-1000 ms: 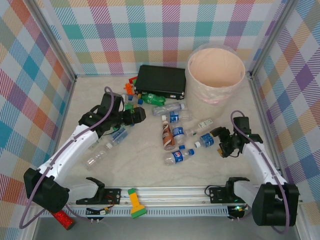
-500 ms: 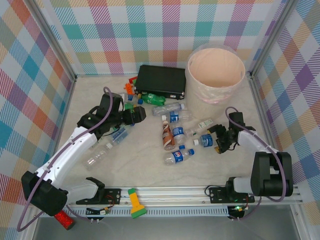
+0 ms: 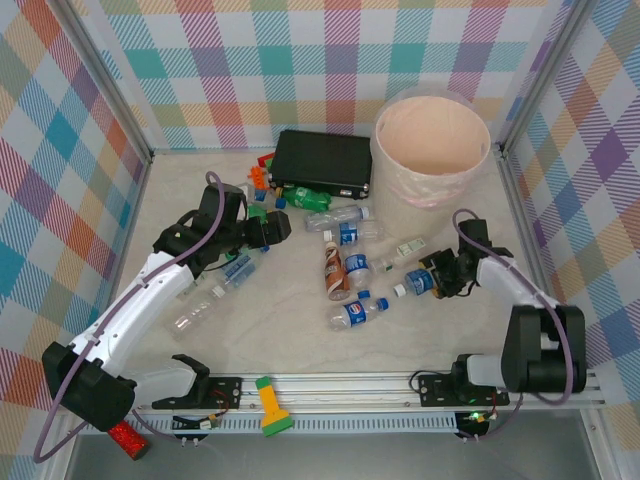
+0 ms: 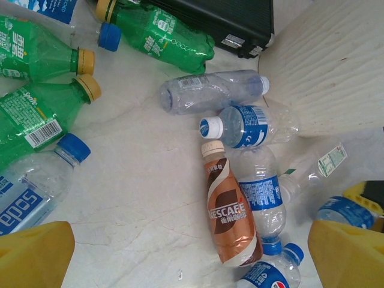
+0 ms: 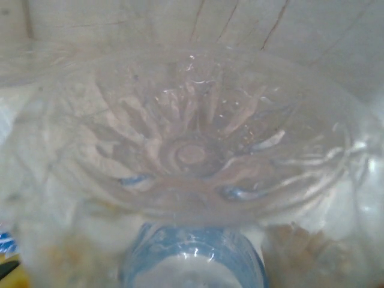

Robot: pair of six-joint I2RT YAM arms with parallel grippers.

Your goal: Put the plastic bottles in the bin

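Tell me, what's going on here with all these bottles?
Two robot arms are clearing plastic bottles off a table into the big beige bin at the back right. The right gripper is at a clear blue-labelled bottle, whose base sits right up against that arm's wrist camera; whether it is gripped yet is hard to tell. The left gripper hangs open over the cluster of green and clear bottles, holding nothing. The bottles in sight lie on the table.
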